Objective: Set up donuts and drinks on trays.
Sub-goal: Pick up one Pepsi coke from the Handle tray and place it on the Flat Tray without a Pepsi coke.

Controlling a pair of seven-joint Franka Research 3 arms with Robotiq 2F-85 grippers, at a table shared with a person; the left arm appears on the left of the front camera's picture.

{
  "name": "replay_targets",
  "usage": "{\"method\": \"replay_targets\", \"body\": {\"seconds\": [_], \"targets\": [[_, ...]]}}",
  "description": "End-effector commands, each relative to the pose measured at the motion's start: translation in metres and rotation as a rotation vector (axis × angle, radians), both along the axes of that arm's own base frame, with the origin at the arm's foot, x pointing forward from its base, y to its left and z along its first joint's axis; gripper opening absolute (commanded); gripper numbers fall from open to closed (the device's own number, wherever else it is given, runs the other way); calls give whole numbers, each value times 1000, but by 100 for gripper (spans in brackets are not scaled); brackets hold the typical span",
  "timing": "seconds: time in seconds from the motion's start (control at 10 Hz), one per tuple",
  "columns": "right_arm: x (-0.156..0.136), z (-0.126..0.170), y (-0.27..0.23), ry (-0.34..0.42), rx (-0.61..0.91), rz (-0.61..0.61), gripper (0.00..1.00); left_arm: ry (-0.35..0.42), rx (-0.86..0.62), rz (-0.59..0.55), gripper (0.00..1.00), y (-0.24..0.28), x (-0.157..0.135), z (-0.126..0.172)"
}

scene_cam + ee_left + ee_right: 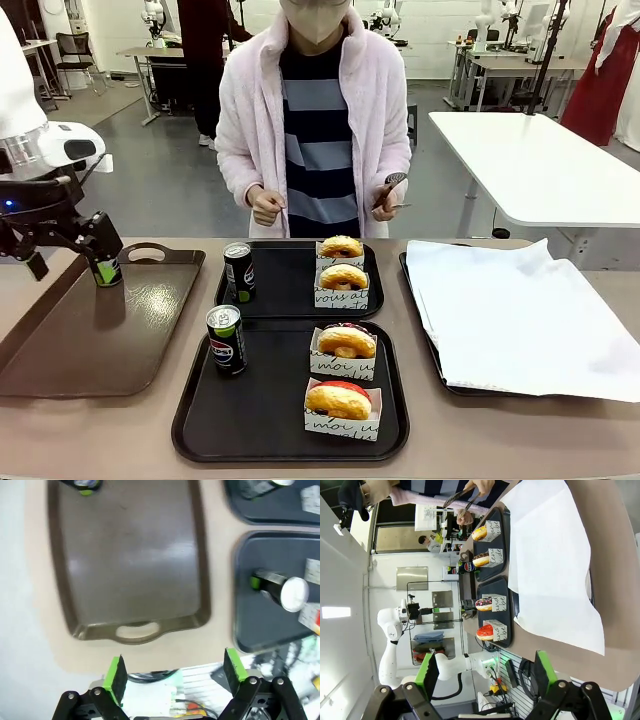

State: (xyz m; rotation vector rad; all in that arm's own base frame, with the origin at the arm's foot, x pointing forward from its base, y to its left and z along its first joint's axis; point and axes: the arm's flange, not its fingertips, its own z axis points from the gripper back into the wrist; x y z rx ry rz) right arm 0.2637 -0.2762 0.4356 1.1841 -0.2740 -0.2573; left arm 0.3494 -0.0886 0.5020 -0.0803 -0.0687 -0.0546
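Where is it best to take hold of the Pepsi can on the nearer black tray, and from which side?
Grip the Pepsi can around its round body, probably from above or from its left, jaws across its width. It stands upright near the tray's left rim; donuts sit to its right.

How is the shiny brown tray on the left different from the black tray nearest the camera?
The brown tray is glossy with a cut-out handle in its far rim and holds only a Pepsi can; the near black tray is matte, has no handle, and carries a Pepsi can and two donuts in paper sleeves. The brown tray lies under the open left gripper; the black one lies mid-table. Both are flat, round-cornered trays with raised rims.
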Motion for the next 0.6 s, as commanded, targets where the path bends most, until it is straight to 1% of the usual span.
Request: {"method": "replay_targets", "body": {"seconds": [0.0, 0.1, 0.2, 0.3, 0.4, 0.5], "targets": [[1, 1, 0, -14, 11, 0, 100, 149, -498, -14, 100, 74, 34, 14], [1, 1, 0, -14, 11, 0, 100, 153, -647, -7, 100, 112, 26, 7], [1, 1, 0, -14, 11, 0, 100, 150, -770, -34, 100, 142, 30, 2], [1, 1, 0, -14, 11, 0, 100, 133, -857, -66, 100, 167, 28, -6], [1, 1, 0, -14, 11, 0, 100, 95, -946, -66, 100, 192, 14, -26], [1, 1, 0, -14, 11, 0, 100, 75, -986, -42, 100, 206, 16, -36]]}}
